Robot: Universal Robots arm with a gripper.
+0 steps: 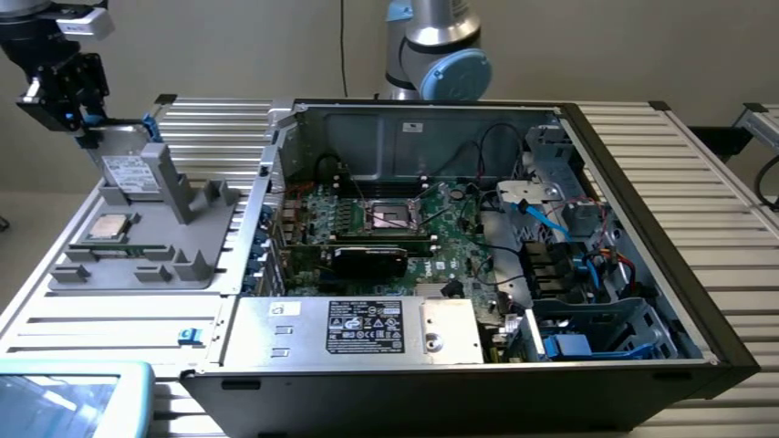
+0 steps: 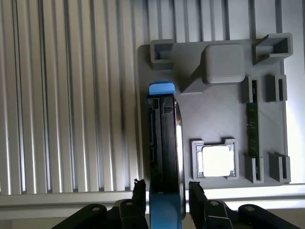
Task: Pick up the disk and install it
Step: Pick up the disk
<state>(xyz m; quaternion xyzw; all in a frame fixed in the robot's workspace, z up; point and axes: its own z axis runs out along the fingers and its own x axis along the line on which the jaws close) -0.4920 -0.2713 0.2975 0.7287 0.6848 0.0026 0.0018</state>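
The silver-grey disk [image 1: 127, 171], white-labelled with blue rails, stands on edge in the grey holder [image 1: 128, 263].

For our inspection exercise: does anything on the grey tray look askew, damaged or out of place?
Nothing stands out. The disk stands on edge in its slot on the grey tray, and the square chip sits squarely in its pocket.

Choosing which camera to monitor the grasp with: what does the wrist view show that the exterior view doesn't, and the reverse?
Wrist view: the gripper is open, its fingers flanking the upper edge of the disk; a memory stick stands in the grey holder. Exterior view: the open computer case with its motherboard and silver box. Both: the disk upright in the holder, the square chip beside it.
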